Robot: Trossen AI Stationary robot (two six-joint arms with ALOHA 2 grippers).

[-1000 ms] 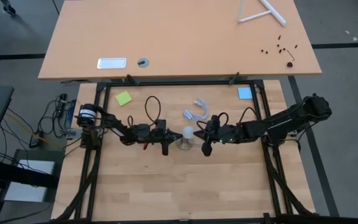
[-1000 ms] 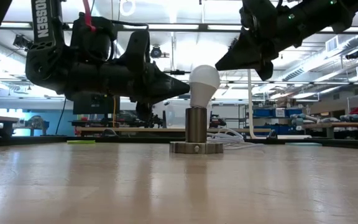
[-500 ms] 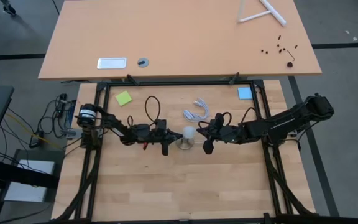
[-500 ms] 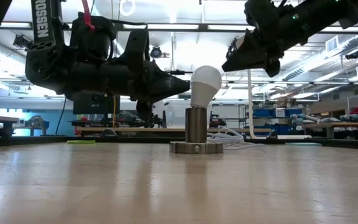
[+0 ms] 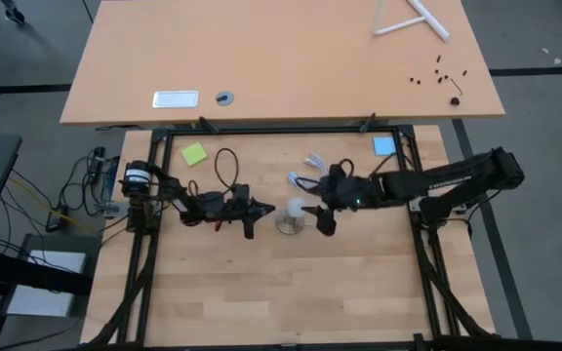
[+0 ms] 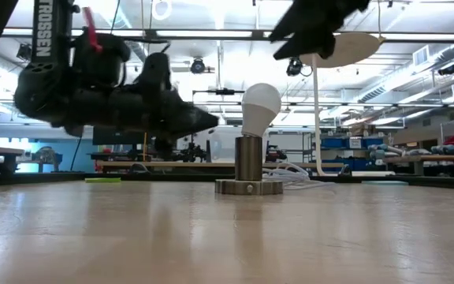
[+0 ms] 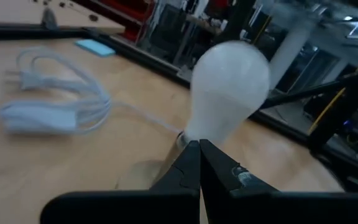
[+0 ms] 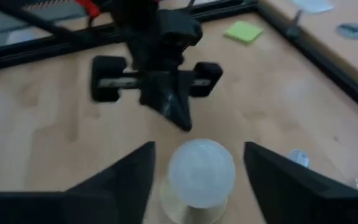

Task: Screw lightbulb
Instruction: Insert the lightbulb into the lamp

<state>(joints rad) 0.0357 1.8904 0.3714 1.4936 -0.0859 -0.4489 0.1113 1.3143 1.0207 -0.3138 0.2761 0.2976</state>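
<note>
Worktop: light wooden slatted worktop [image 5: 291,283] inside a black frame; it carries everything below.
Left arm: you have it lying low at the worktop's left, its tool [image 5: 250,206] pointing at the socket from just beside it, not touching the bulb.
Left tool state: clenched on nothing; in its wrist view the two dark fingers [image 7: 191,163] meet in a point aimed at the bulb's neck.
Right arm: it reaches in from the right, its tool [image 5: 322,216] close by the bulb.
Right tool state: released; in its wrist view the two dark fingers [image 8: 132,168] stand wide on either side of the bulb with clear gaps, grasping nothing.
Cord: bundled white cord with plug [image 5: 308,172], lying behind the socket, clear of both tools.
Socket: short metallic cylinder on a round grey disc base [image 6: 248,186], standing upright and unheld at mid-worktop.
Lightbulb: small white frosted pear-shaped lightbulb [image 6: 260,106], seated in the socket top, leaning slightly to one side in the low view.
Notes: green sticky note [image 5: 194,154] and blue sticky note [image 5: 384,145], at the far corners, out of play.
Risk, thread: the lean suggests the bulb may sit crooked; turning it so could cross the thread or jam.
Risk, base: nothing pins the socket, so a twist may spin or tip it.
Risk, grip: an off-centre closing could knock the bulb out.
</note>
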